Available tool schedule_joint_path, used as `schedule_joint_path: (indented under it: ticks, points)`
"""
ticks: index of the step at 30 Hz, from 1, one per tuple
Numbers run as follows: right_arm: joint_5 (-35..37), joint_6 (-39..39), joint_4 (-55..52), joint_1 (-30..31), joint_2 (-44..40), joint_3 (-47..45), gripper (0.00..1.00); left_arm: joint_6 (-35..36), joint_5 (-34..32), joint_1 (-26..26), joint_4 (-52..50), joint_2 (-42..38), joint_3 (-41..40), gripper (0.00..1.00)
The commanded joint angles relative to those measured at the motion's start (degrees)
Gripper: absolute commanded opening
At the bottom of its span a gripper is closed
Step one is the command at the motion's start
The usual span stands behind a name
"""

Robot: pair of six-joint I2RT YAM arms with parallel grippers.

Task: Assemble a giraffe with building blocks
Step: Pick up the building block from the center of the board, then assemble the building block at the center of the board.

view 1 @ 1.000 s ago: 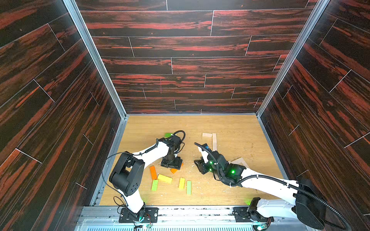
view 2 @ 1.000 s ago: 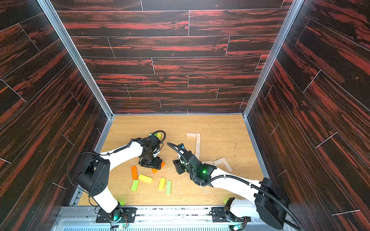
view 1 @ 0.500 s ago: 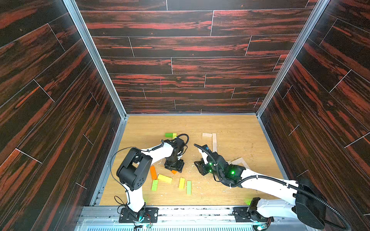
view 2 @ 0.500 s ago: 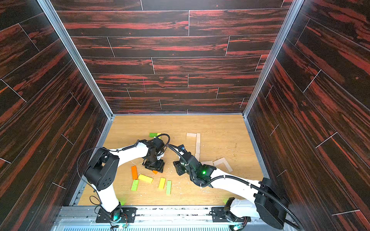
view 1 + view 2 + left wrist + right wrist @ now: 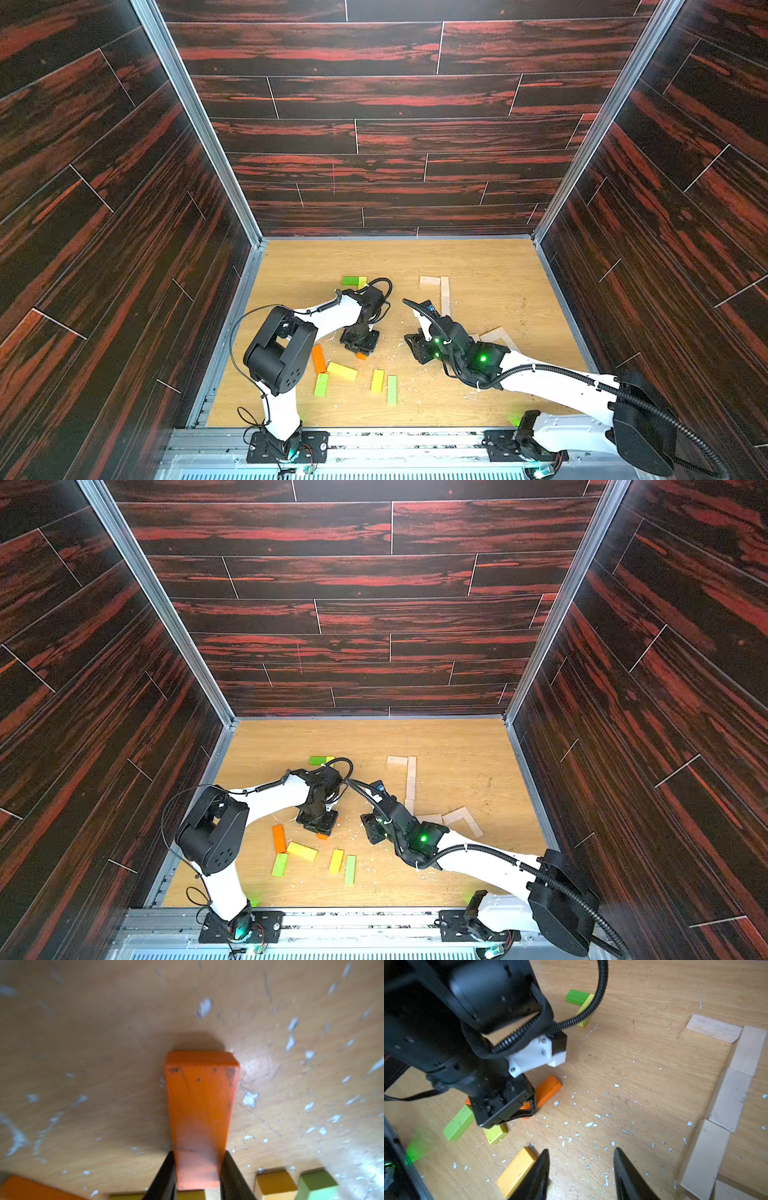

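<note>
My left gripper [image 5: 198,1155] is shut on the near end of an orange block [image 5: 200,1115], which lies flat on the wooden floor. In both top views the left gripper [image 5: 360,343] points straight down and only the block's tip [image 5: 360,356] shows beneath it. The right wrist view shows the same orange block [image 5: 548,1089] under the left hand. My right gripper [image 5: 581,1151] hovers low over bare floor, open, with nothing between its fingers. A yellow-orange block [image 5: 516,1169] lies just beside one of its fingers. Pale wooden blocks [image 5: 730,1097] lie end to end in a row.
Loose painted blocks lie at the front: orange [image 5: 318,358], yellow [image 5: 342,370], green [image 5: 321,384], yellow-orange [image 5: 377,380], green [image 5: 392,389]. A green and yellow pair [image 5: 353,281] sits farther back. More pale planks [image 5: 496,334] lie beside the right arm. Dark walls enclose the floor.
My left gripper has come forward and down over the orange block and closed on it. The right arm has not moved.
</note>
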Motion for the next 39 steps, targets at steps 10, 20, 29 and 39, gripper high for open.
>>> schedule_joint_path:
  ticks: [10, 20, 29, 39]
  points:
    - [2.54, -1.12, -1.1, 0.22, -2.4, -0.35, 0.51, -12.15, -4.49, -0.12, -2.22, 3.51, 8.26, 0.12]
    - [2.46, -1.23, -1.07, 0.23, -1.76, -0.16, 0.51, -14.58, -7.21, 2.34, -3.74, 7.19, 10.86, 0.16]
    - [2.29, -1.12, -1.01, 0.23, -1.28, 0.03, 0.51, -14.98, -5.64, 3.65, -3.52, 8.63, 13.17, 0.6]
    - [1.81, -1.21, -0.69, 0.23, -0.65, 0.2, 0.51, -13.69, -4.68, 3.56, -4.35, 10.23, 14.08, 0.47]
